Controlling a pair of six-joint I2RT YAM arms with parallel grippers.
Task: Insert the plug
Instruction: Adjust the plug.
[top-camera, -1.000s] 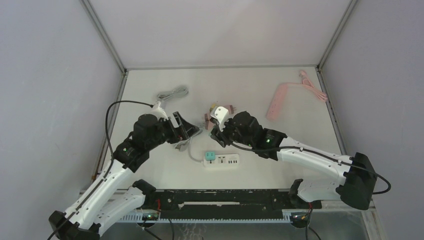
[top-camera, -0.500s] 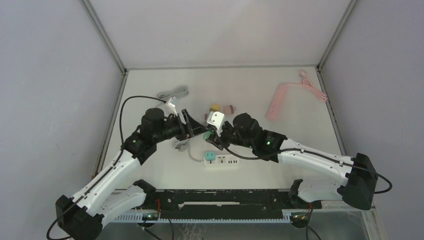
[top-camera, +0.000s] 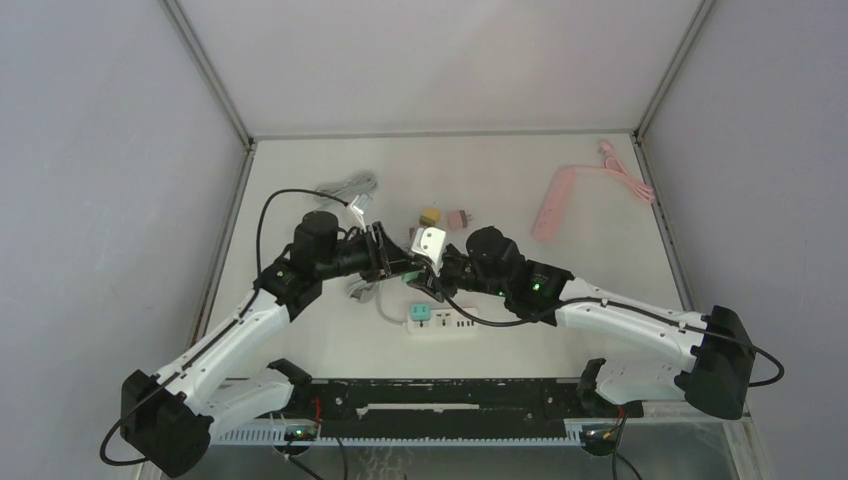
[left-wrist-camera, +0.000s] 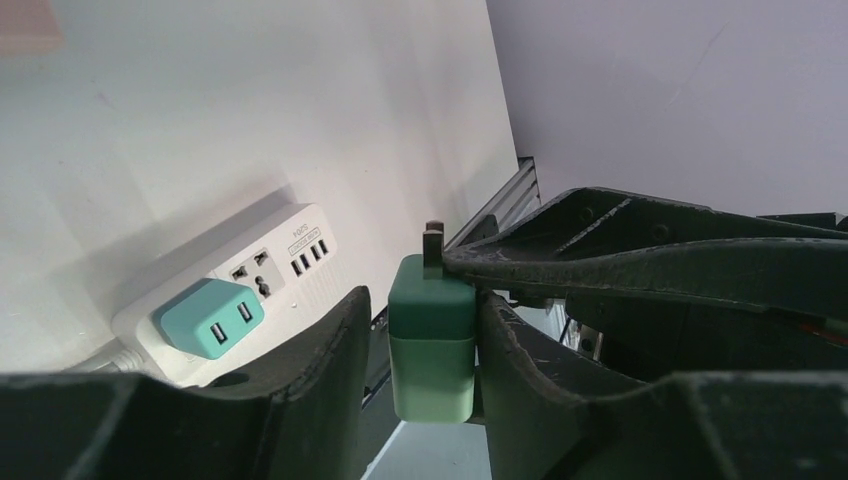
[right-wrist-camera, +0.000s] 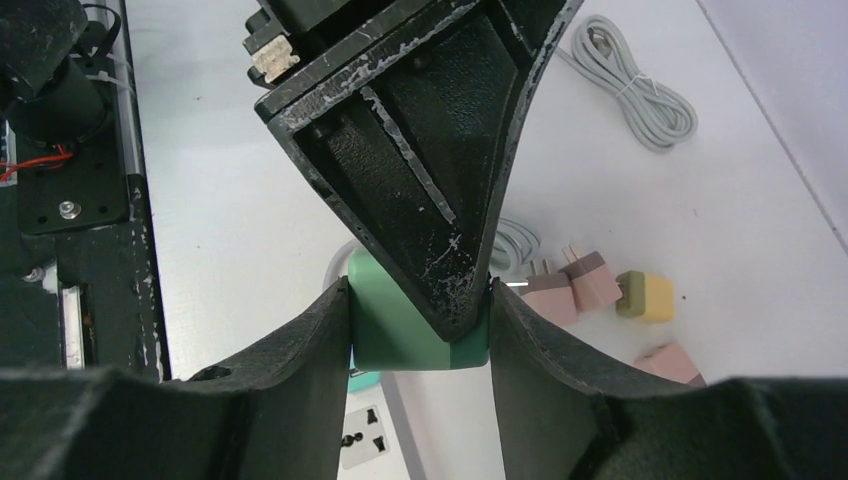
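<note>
Plug (left-wrist-camera: 431, 350) | near power strip (left-wrist-camera: 295, 245) | teal adapter (left-wrist-camera: 208, 318) occupies end socket

- We see a pink power strip (top-camera: 553, 203) with its cord, far right
- A coiled grey cable (top-camera: 347, 186) lies far left
- Between them we spot a yellow adapter (top-camera: 430, 215) beside a pink adapter (top-camera: 460, 219)

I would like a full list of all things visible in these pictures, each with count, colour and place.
Square green plug adapter: one, green, in the air between both grippers.
White plastic power strip: one, white, table's near middle.
Teal USB adapter: one, teal, plugged into that strip.
Pink power strip with cord: one, pink, far right.
Small pink plug adapters: three, pink, loose, mid-table.
Small yellow plug adapter: one, yellow, beside them.
Coiled grey cable: one, grey, far left.
Left gripper: black, open around the green adapter.
Right gripper: black, gripping it.
</note>
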